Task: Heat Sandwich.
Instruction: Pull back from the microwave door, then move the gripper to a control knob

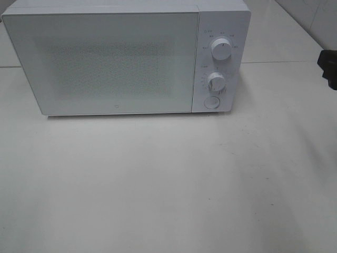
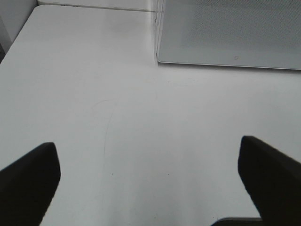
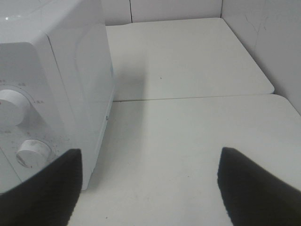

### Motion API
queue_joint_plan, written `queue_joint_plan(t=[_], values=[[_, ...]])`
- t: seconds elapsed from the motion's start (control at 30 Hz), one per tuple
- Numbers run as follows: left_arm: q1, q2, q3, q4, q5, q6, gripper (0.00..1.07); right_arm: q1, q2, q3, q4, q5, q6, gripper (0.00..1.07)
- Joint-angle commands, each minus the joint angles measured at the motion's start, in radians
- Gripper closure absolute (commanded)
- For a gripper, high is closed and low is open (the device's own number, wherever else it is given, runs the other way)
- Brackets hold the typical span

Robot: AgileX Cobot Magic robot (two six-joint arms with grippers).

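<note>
The sandwich is out of view in every frame. A white microwave (image 1: 105, 63) stands at the back of the table with its door shut; nothing shows through the speckled window. My left gripper (image 2: 148, 150) hovers open over bare table, with the microwave's lower front corner (image 2: 160, 59) ahead of it. My right gripper (image 3: 150, 155) is open and empty, just to the right of the microwave's control panel (image 3: 28, 132). In the exterior high view only a black part of the right arm (image 1: 329, 66) shows at the right edge.
The control panel carries an upper knob (image 1: 221, 48), a lower knob (image 1: 216, 82) and a round button (image 1: 211, 101). The white table (image 1: 168, 184) stretches in front of the microwave. A wall (image 3: 263, 37) rises to the right.
</note>
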Motion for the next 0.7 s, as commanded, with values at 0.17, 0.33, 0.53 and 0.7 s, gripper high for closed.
queue_joint_plan(t=[0.17, 0.33, 0.53, 0.7], values=[[0.004, -0.025, 0.002, 0.000, -0.003, 0.000, 0.10, 0.062, 0.093, 0.066, 0.125, -0.222, -0.124, 0.31], [0.004, -0.025, 0.002, 0.000, -0.003, 0.000, 0.10, 0.178, 0.175, 0.071, 0.240, -0.290, -0.227, 0.31], [0.004, -0.025, 0.002, 0.000, -0.003, 0.000, 0.10, 0.360, 0.274, 0.071, 0.463, -0.434, -0.345, 0.31], [0.004, -0.025, 0.002, 0.000, -0.003, 0.000, 0.10, 0.490, 0.344, 0.070, 0.601, -0.535, -0.393, 0.31]])
